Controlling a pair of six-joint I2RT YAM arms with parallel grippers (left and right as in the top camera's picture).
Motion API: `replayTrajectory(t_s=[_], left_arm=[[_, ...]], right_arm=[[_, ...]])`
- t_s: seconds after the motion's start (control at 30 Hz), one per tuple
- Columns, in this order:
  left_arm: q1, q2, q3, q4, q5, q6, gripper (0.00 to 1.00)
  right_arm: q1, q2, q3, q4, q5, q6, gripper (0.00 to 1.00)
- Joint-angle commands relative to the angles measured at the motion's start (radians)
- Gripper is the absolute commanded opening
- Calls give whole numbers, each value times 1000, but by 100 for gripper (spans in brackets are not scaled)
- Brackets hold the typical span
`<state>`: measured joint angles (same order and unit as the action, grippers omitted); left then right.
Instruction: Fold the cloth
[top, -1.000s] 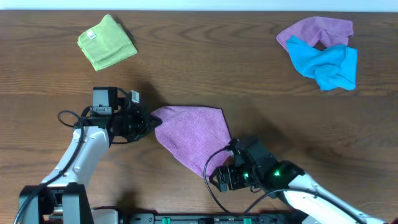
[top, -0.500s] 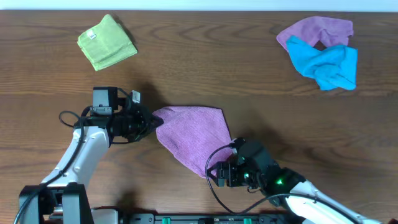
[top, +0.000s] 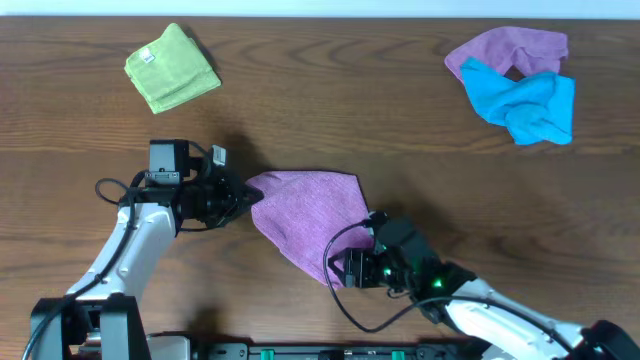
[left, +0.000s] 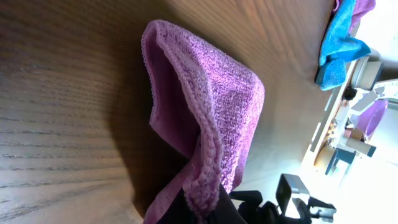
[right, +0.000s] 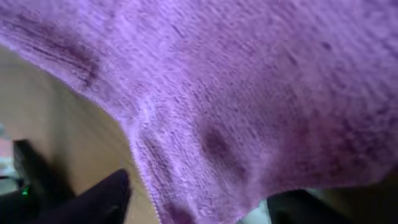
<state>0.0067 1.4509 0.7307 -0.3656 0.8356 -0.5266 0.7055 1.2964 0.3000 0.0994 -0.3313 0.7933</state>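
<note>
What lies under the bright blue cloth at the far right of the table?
A second, crumpled purple cloth runs under the blue cloth's upper edge. How far it reaches beneath is covered, as is anything else under there.

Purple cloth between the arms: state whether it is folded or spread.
Partly folded. The cloth lies as a rough triangle, and the left wrist view shows doubled layers at the corner pinched in the left gripper.
</note>
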Motion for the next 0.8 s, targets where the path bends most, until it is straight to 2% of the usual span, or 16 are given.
replayTrajectory(t_s=[0.0,0.1,0.17,0.23,0.27,0.5,0.77], left_arm=[[6,-7,12,-4,11,-5,6],[6,-7,12,-4,11,-5,6],[6,-7,12,-4,11,-5,6],[6,-7,12,-4,11,-4,6],[6,-7,12,-4,11,-4,6],[6,-7,12,-3,11,-4,6],[6,-7,12,-3,11,-4,6]], right_arm=[[9,52,-47,-42,46,14,56],[9,52,-47,-42,59,14,51],[9,52,-47,-41,68,14,44],[9,52,-47,-37,70,14,22],[9,52,-47,-34,70,14,19],[10,52,-47,-31,97,14,38],[10,55,-47,-29,129,14,38]])
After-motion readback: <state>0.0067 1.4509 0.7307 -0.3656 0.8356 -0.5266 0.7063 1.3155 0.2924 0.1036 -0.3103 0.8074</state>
